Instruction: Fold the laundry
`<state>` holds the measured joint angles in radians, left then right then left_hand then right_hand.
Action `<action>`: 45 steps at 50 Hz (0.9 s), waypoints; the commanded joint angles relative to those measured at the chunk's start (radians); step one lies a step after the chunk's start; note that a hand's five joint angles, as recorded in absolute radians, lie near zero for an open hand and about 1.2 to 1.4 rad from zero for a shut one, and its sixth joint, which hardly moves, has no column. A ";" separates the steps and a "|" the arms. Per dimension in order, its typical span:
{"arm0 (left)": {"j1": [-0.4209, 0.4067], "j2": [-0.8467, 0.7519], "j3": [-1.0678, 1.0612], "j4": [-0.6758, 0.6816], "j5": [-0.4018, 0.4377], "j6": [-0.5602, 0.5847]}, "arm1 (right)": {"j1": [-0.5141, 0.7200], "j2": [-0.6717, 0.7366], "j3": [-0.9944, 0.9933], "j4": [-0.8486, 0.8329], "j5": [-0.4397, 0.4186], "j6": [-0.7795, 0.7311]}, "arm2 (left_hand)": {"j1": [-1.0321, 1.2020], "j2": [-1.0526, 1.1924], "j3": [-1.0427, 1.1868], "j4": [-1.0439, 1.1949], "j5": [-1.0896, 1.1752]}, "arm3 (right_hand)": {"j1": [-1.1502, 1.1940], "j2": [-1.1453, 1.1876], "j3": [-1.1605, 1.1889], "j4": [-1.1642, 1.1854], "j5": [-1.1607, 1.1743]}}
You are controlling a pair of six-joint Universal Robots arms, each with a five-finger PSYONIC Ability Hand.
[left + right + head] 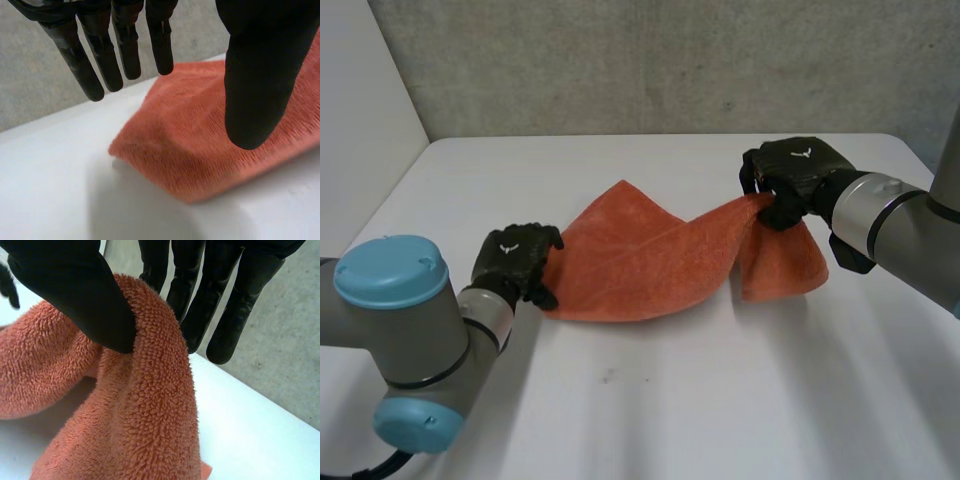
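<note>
An orange towel (640, 262) lies partly spread on the white table (650, 400). Its right part is drawn up into a ridge. My right hand (796, 182) holds that raised part off the table. In the right wrist view the towel (150, 410) is pinched between the thumb (80, 295) and the fingers (220, 305), and hangs down below them. My left hand (516, 262) moves just above the towel's left edge. In the left wrist view its fingers (102, 62) and thumb (260, 80) are spread apart above the towel's folded corner (200, 140), with nothing between them.
A grey wall (670, 60) runs behind the table's far edge. A white panel (360, 110) stands at the far left. Bare table surface lies in front of the towel.
</note>
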<state>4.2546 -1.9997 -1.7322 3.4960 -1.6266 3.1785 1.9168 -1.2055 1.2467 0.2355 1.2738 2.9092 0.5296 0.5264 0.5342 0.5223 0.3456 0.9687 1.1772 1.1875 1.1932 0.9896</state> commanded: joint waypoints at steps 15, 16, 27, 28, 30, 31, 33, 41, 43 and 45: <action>-0.012 0.053 -0.087 -0.042 -0.006 -0.034 | 0.065 -0.253 -0.036 -0.081 -0.042 0.257 | -0.290 -0.287 -0.294 -0.282 -0.280 | 0.428 0.219 0.209 0.203 0.232; -0.019 0.038 -0.078 -0.040 -0.006 -0.048 | 0.077 -0.259 -0.036 -0.082 -0.041 0.257 | -0.287 -0.284 -0.291 -0.279 -0.277 | 0.428 0.219 0.209 0.203 0.232; -0.099 -0.040 0.026 -0.032 -0.073 -0.173 | 0.157 -0.281 -0.052 -0.082 -0.022 0.260 | -0.263 -0.260 -0.268 -0.256 -0.254 | 0.428 0.219 0.209 0.203 0.232; -0.111 -0.053 0.040 -0.032 -0.076 -0.187 | 0.162 -0.285 -0.053 -0.082 -0.022 0.260 | -0.263 -0.260 -0.268 -0.256 -0.254 | 0.428 0.219 0.209 0.203 0.232; -0.120 -0.065 0.052 -0.032 -0.076 -0.201 | 0.169 -0.299 -0.053 -0.082 -0.021 0.263 | -0.260 -0.257 -0.265 -0.253 -0.251 | 0.428 0.219 0.209 0.203 0.232; -0.124 -0.073 0.059 -0.032 -0.076 -0.209 | 0.172 -0.304 -0.053 -0.082 -0.021 0.266 | -0.260 -0.257 -0.265 -0.253 -0.251 | 0.428 0.219 0.209 0.203 0.232; -0.134 -0.099 0.078 -0.032 -0.076 -0.230 | 0.176 -0.315 -0.053 -0.082 -0.021 0.278 | -0.260 -0.257 -0.265 -0.253 -0.251 | 0.428 0.219 0.209 0.203 0.232; -0.171 -0.175 0.169 -0.031 -0.088 -0.256 | 0.166 -0.352 -0.047 -0.085 -0.022 0.318 | 0.463 0.466 0.458 0.470 0.472 | 0.428 0.219 0.209 0.203 0.232; -0.168 -0.172 0.180 -0.031 -0.107 -0.259 | 0.162 -0.347 -0.043 -0.087 -0.022 0.315 | 0.865 0.868 0.860 0.872 0.874 | 0.428 0.219 0.209 0.203 0.232; -0.156 -0.162 0.181 -0.032 -0.128 -0.259 | 0.162 -0.345 -0.040 -0.087 -0.024 0.312 | 0.867 0.870 0.862 0.874 0.876 | 0.428 0.219 0.209 0.203 0.232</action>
<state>4.0879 -2.1570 -1.5888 3.4640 -1.7126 2.9214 2.0904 -1.5512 1.1976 0.1506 1.2523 3.2230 0.6572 0.6333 0.6059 0.6089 0.4287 0.9686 1.1771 1.1876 1.1932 0.9900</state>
